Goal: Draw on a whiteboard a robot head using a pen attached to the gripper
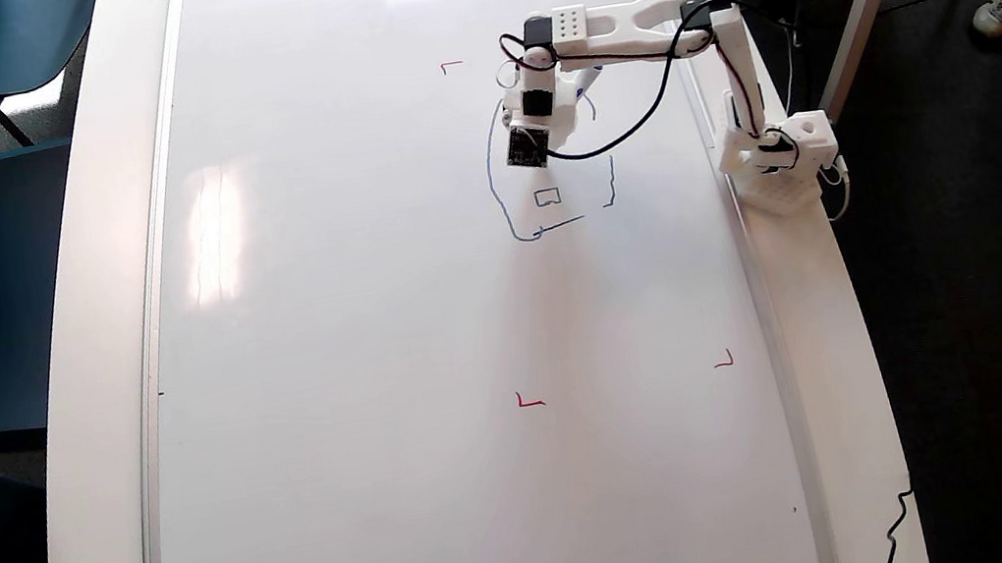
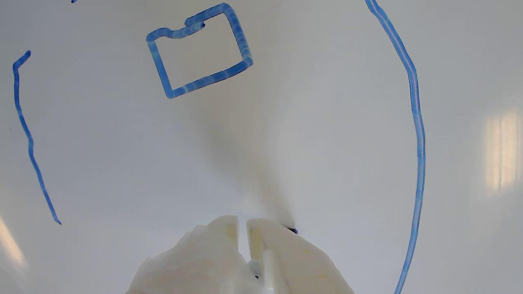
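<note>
Taking stock of the drawing, we use the small square [image 1: 548, 197] as our landmark and list what lies around it on the whiteboard [image 1: 359, 392]. Item one: the small square itself, closed on all four sides, with a wobbly overlap partway along one side in the wrist view [image 2: 202, 53]. Item two: the robot head [image 1: 503, 192] outline, present only in part; a long curved stroke runs down the left of the square in the overhead view, bends below it into a short bottom line, and a separate short stroke stands to the square's right. Item three: a faint blue mark above and right of the square, partly hidden by the arm. Not found: any further inner squares, a closed top edge, or a square on a stalk, so we judge the sketch well under half done. Item four: the gripper [image 2: 244, 228], above the square in the overhead view [image 1: 538, 132], fingers nearly together with only a thin slit between them. Item five: the pen [image 2: 291, 230], of which we see just a dark tip beside the right finger, at or near the board; we cannot tell whether it touches.
</note>
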You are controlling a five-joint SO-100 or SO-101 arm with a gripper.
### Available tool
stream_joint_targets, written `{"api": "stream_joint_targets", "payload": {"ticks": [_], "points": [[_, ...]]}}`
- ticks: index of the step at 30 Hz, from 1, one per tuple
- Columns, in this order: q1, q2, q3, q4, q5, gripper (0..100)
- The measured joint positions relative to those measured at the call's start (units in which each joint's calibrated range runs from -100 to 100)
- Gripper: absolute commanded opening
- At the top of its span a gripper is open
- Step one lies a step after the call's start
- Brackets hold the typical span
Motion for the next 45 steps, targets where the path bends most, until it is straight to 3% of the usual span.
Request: {"api": "stream_joint_targets", "payload": {"ticks": [32,45], "points": [[5.66,-4.07,5.21,-0.51,1.8,1],[4.22,0.93,-2.47,-0.42,1.74,1]]}}
